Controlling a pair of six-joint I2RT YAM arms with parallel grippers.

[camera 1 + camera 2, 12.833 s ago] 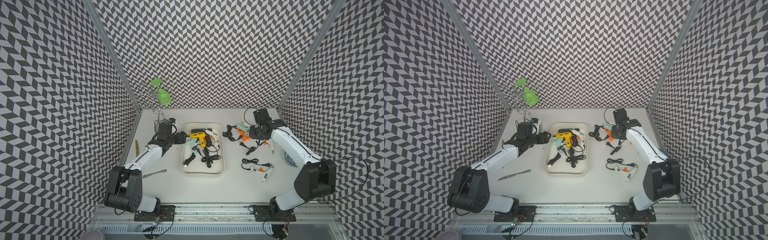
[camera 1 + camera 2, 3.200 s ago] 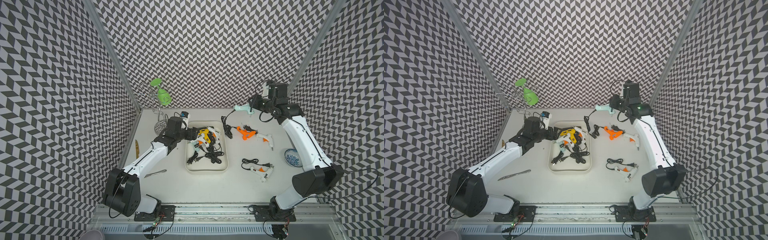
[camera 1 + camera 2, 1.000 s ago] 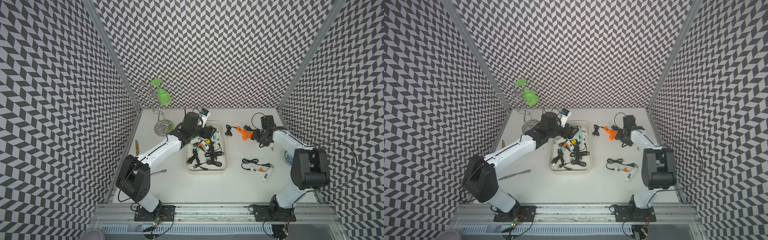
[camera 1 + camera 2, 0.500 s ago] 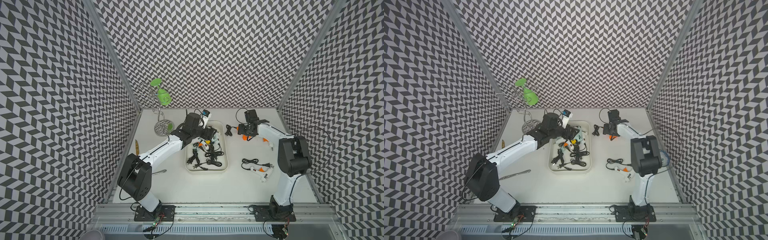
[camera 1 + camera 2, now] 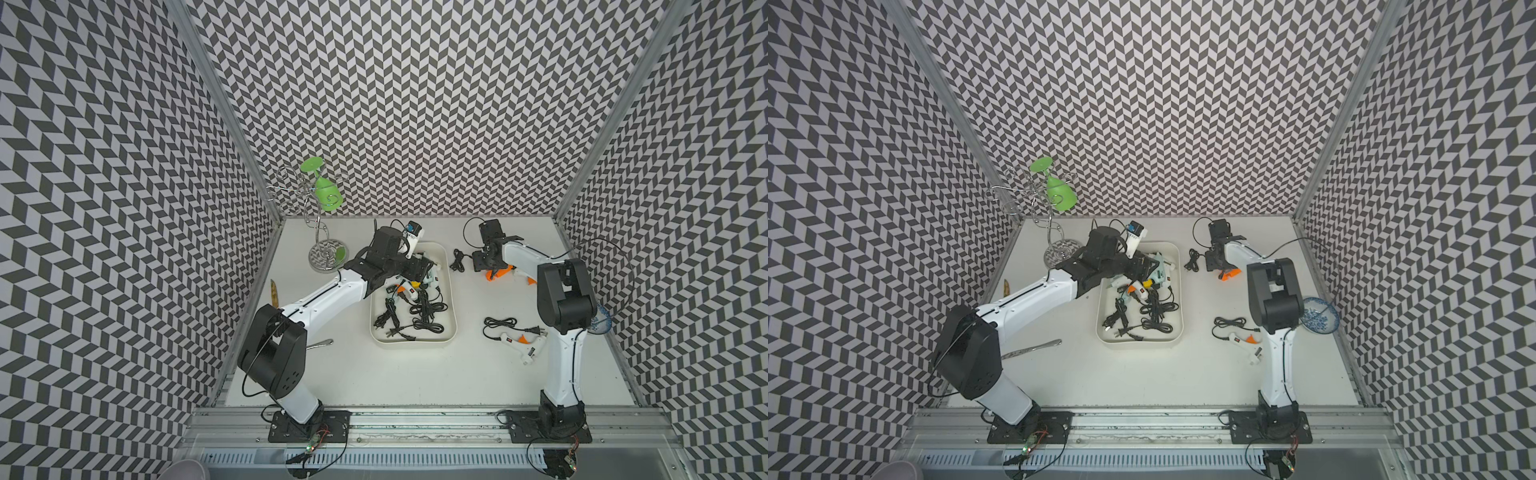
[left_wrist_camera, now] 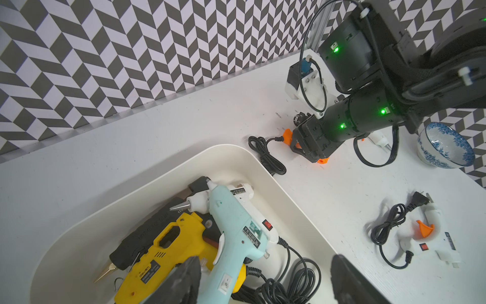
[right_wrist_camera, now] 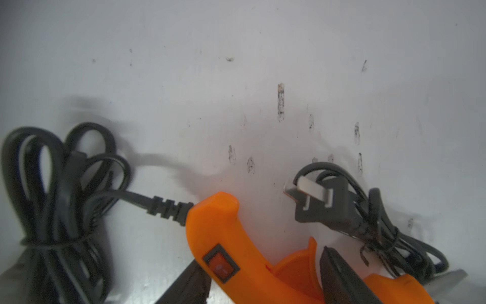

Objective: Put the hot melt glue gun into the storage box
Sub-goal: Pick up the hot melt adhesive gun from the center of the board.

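left gripper hangs spread and holding nothing over the storage box, fingertips cut off by the frame. right gripper straddles the orange glue gun on the table beside the box; whether it pinches is unclear.

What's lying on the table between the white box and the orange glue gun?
A bundled black cord, joined to the orange glue gun, lies just outside the white box. Both top views show it.
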